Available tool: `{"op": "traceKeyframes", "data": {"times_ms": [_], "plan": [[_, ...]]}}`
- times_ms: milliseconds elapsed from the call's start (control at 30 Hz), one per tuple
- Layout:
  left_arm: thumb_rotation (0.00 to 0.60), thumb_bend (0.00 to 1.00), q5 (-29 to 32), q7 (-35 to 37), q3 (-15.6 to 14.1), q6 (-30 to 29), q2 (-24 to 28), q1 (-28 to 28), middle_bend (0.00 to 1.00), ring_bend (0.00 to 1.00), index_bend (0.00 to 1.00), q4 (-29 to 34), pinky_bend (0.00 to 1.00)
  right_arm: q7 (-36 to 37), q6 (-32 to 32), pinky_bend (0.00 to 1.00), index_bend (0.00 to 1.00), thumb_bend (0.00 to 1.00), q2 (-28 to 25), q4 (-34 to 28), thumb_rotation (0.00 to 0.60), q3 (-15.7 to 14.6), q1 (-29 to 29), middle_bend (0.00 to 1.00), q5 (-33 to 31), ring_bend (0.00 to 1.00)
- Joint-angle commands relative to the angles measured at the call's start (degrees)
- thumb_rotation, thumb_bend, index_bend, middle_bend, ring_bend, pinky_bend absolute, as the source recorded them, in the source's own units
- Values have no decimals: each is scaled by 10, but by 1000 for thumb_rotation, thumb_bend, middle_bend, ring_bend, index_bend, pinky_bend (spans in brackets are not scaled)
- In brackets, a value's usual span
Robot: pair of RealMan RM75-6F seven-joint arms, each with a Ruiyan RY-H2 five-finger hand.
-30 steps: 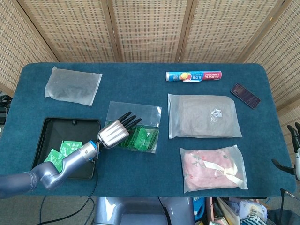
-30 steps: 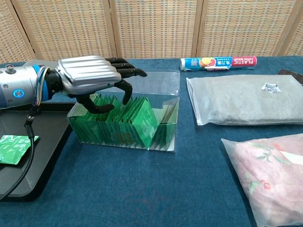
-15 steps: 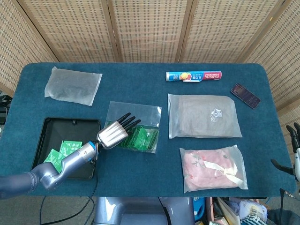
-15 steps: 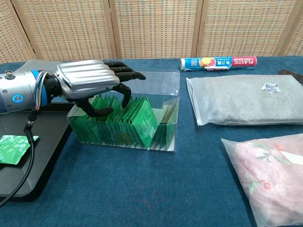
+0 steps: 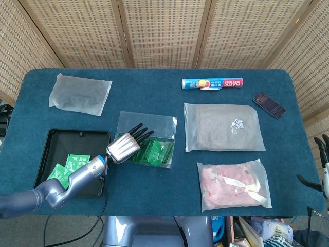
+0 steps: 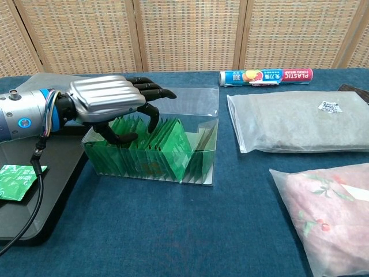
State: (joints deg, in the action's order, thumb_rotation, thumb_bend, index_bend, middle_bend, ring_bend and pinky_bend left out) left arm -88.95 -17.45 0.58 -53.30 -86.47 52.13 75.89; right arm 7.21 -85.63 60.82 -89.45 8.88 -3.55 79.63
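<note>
A clear plastic box [image 5: 163,125] [image 6: 196,112] stands left of the table's middle, with a row of green packets [image 5: 155,152] [image 6: 167,144] upright in it. My left hand [image 5: 125,145] [image 6: 110,99] hovers over the box's left end, palm down and fingers spread. Its thumb and one bent finger dip among the packets, and no packet is plainly held. A black tray [image 5: 56,140] [image 6: 55,173] to the left holds a few green packets [image 5: 67,165] [image 6: 14,178]. My right hand [image 5: 322,165] hangs off the table's right edge, fingers apart and holding nothing.
A roll of plastic wrap [image 5: 212,83] [image 6: 266,76] lies at the back. A phone [image 5: 269,104] is at the back right. A grey bagged cloth [image 5: 223,127] and a pink bagged cloth [image 5: 234,184] fill the right side. A grey pouch [image 5: 80,93] lies at the back left.
My left hand has barely shifted, easing slightly back toward the left while its fingers stay among the packets. The right hand has not moved.
</note>
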Motion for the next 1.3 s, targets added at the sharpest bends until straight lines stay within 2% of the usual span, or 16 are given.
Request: {"op": "traceKeyframes", "data": {"times_ms": [33,500,700,833,1300], "plan": [[600,470,0,-2,-1,2,0,0,0,0,451,-1,0,1,-1,0,0,0,0,0,600,0,0,0,0,0],[600,471,2,-5,2,10,-20,-2,0,0,512,-16,0,3,-1,0,0,0,1,1,600,1,1,0,-2,0],[600,480,4,-2,6,9,-24,-4,0,0,605,-17,0,3,-1,0,0,0,2,1,600,1,1,0,-2,0],[600,480,8,-4,8,12,-25,-4,0,0,709,-15,0,3,-1,0,0,0,1,1,600,2,1,0,-3,0],[600,480,5,-2,27,-12,-4,-6,0,0,763,16,0,2,-2,0,0,0,2,0,600,1,1,0,-1,0]]}}
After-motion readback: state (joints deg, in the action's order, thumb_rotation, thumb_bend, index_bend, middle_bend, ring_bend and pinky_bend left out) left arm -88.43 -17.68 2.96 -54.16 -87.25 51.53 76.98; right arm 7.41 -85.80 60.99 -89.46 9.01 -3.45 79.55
